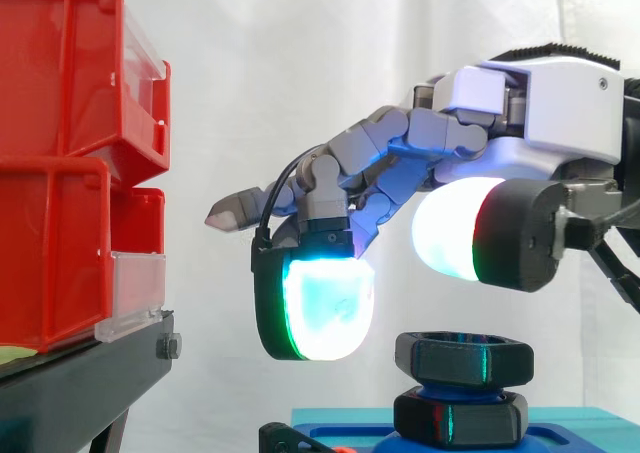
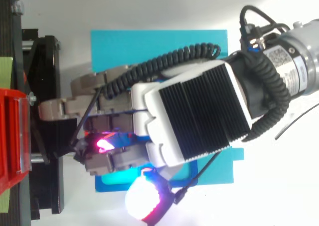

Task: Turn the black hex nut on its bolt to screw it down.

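While the robot hand [image 1: 455, 133] hovers spread above, glossy black hex nut [image 1: 463, 360] tops blue bolt [image 1: 445, 383], second nut [image 1: 460, 418] beneath.

No text readable anywhere, white printed label [image 2: 280, 61] on the arm's wrist, its print too small to make out
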